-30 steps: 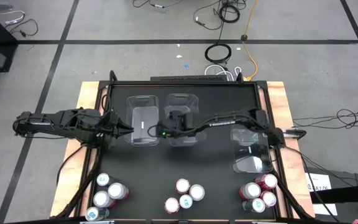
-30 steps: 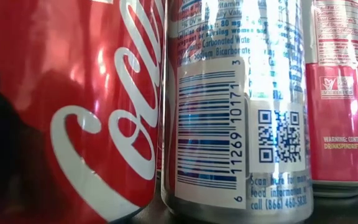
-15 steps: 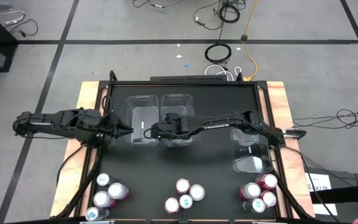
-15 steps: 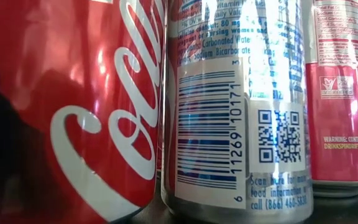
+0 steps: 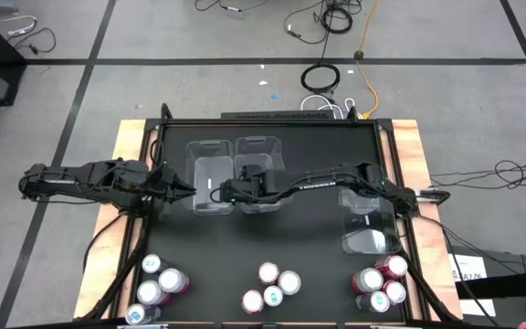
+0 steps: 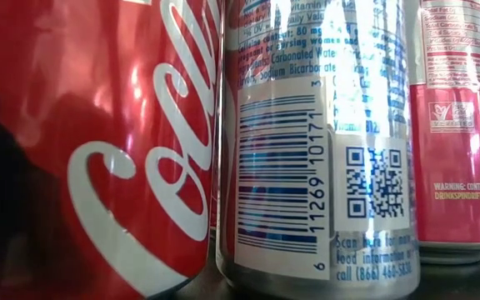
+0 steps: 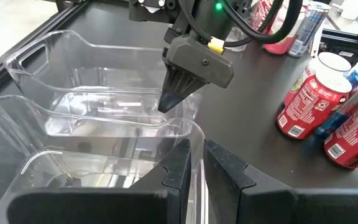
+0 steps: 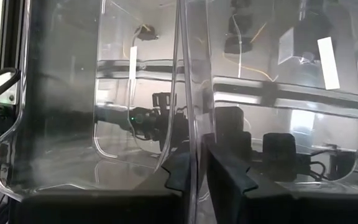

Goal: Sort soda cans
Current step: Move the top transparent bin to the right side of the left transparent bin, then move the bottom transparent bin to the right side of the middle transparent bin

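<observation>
The left claw (image 5: 193,192) pinches the left bin's (image 5: 210,183) clear, glossy plastic wall. Just right, the right claw (image 5: 227,193) grips the middle bin (image 5: 261,152). Both bins are empty. Silver-topped soda cans (image 5: 272,286) cluster on the matte black surface (image 5: 309,228), well below these bins.

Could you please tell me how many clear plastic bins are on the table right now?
3: the left bin and middle bin stand side by side near the table's far edge; the right bin sits alone toward the right edge.
</observation>
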